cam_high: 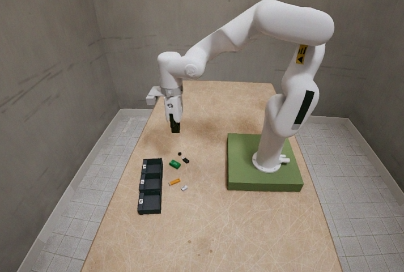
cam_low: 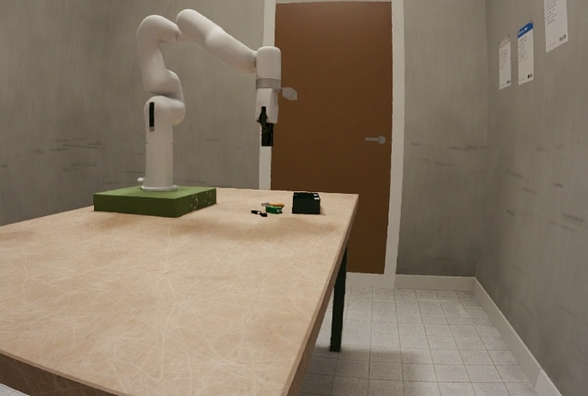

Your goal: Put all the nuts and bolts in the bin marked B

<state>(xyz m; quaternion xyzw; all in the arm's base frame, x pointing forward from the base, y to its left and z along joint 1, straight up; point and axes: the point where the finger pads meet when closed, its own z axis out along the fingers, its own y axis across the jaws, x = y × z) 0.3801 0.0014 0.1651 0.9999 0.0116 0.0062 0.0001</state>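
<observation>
Landmark: row of three dark bins (cam_high: 150, 185) near table (cam_high: 208, 230) edge, each with small white label; letters too small to read.

- Gripper (cam_high: 174, 127) hangs high above table, beyond far end of bin row, pointing down. Fingers nearly together, nothing between them.
- Small black nut (cam_high: 179, 153) and black bolt-like piece (cam_high: 185, 160) lie beside far bin, on arm side.
- Green block (cam_high: 174, 164) just beside far bin.
- Orange cylinder (cam_high: 174, 181) beside middle bin; small white piece (cam_high: 184, 187) near it.
- Green base plate (cam_high: 241, 179) well apart from bins.
</observation>
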